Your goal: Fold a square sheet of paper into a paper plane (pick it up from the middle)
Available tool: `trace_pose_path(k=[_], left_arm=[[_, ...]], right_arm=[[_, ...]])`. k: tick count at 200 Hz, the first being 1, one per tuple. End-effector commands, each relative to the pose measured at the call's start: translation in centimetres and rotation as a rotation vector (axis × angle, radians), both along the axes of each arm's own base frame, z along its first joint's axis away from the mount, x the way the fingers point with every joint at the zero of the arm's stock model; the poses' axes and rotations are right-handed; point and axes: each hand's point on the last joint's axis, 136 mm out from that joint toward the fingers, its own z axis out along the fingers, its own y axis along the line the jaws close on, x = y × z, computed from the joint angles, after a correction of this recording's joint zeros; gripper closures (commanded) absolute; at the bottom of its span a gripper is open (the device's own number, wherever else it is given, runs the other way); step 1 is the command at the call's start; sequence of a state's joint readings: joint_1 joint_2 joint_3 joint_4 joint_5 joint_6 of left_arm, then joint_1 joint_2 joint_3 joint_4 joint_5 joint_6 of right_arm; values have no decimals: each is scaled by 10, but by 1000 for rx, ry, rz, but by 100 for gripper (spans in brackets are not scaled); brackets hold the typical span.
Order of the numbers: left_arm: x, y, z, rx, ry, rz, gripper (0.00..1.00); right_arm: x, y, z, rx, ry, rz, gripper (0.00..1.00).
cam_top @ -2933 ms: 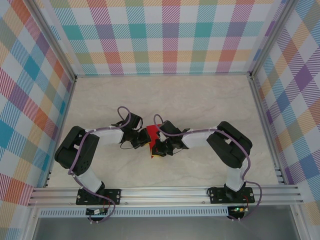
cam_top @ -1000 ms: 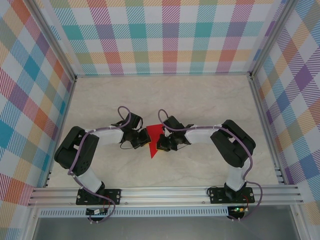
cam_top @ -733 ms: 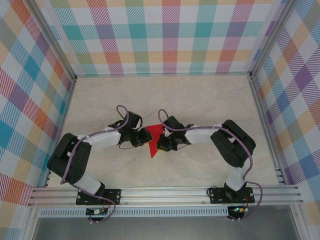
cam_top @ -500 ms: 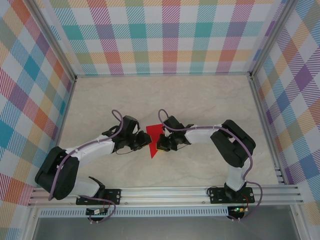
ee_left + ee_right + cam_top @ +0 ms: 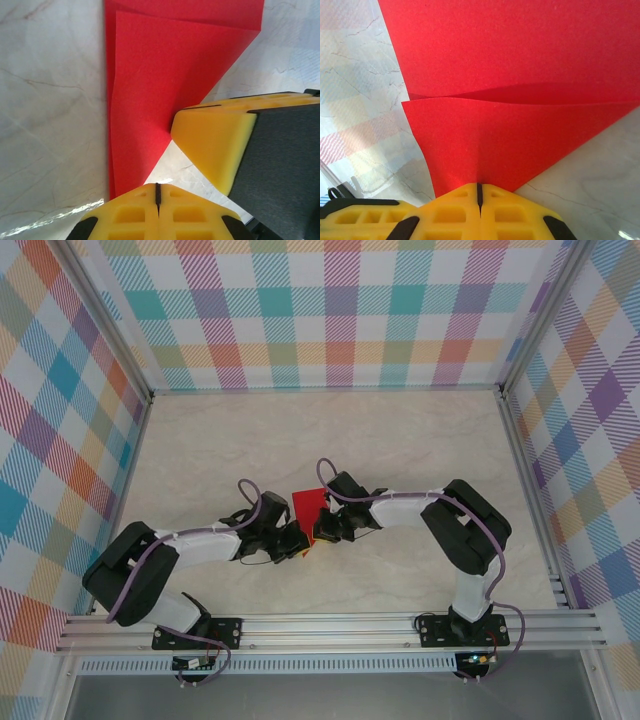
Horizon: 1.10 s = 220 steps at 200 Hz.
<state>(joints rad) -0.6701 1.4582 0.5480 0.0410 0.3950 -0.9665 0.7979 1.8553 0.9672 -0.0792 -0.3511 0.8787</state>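
Red square sheet of paper lies mid-table, part-folded: 1 flap turned over, shape tapering toward near end, not yet dart.

Step in hand, by my reading: creasing diagonal fold.

Right gripper clenched, tips pressed on flap edge, pinning it. Cannot tell whether any layer sits between fingers.

Left gripper clenched too, nothing seen between fingers, at narrow near point of paper.

Next move likely: left tips slide along fold to flatten crease, right pins sheet against shifting. Light pressure needed, since thin paper skids or tears.
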Motion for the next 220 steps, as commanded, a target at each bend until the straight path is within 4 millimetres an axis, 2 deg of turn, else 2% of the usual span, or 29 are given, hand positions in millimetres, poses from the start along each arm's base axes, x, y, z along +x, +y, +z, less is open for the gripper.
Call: trace_pose_path(k=[1,49,98,115,152,179,220], left_arm=[[-1,-2,-3,6,5,1,100],[-12,15,-26,105,55,4,100],[-14,21,-30,136,61,4,100],[-14,22,-31,141,63,8,100],[-15,23,-32,148,71,11,100],[-21,29,-36,174,93,17,100],[-33,40,-46,215,143,23,100]], right_arm=[[-1,-1,1,-1,13,-7,100],[0,1,11,28,-27,13,100],[-7,13,17,91,-33,65,100],[-10,15,15,86,-26,79,100],[-14,11,-5,17,18,106,100],[-7,2,-12,-28,11,90,100],[20,-17,-17,-44,7,22,100]])
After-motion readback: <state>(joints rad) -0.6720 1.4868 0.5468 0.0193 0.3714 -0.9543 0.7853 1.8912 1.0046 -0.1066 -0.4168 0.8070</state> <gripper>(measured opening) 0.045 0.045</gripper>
